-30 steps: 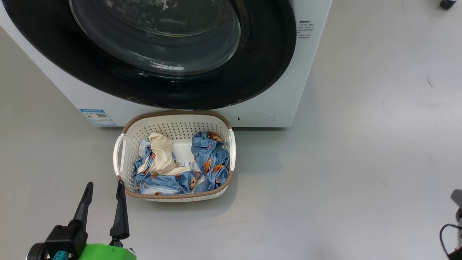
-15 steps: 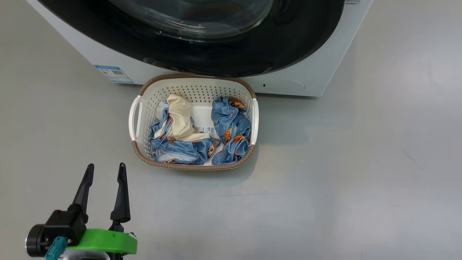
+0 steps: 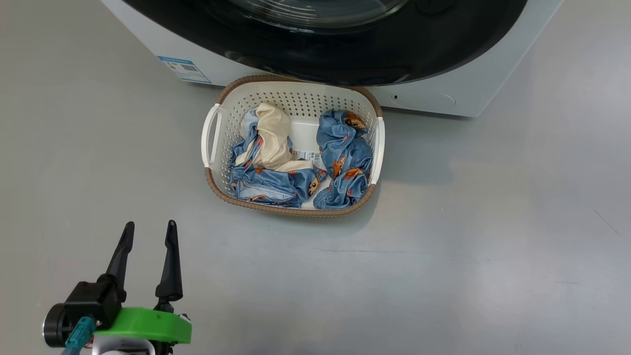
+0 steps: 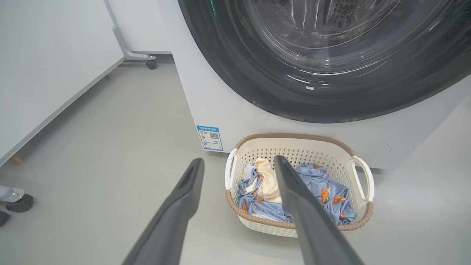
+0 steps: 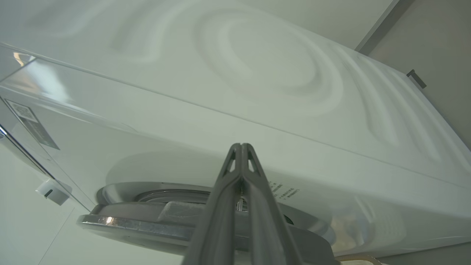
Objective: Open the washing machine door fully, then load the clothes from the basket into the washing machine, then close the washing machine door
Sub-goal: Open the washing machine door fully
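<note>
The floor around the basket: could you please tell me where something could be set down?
Bare floor: right of the basket, and between its near rim and the left gripper. Crowded: its far rim, close to the washing machine.

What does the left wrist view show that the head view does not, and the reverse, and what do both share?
The left wrist view adds a white panel and a castor beside the washing machine, and the perforated drum through the glass. The head view adds the green mount behind the left gripper and the paper label in the basket. Both share the basket, the clothes, the washing machine door, the blue sticker and the open left gripper.
</note>
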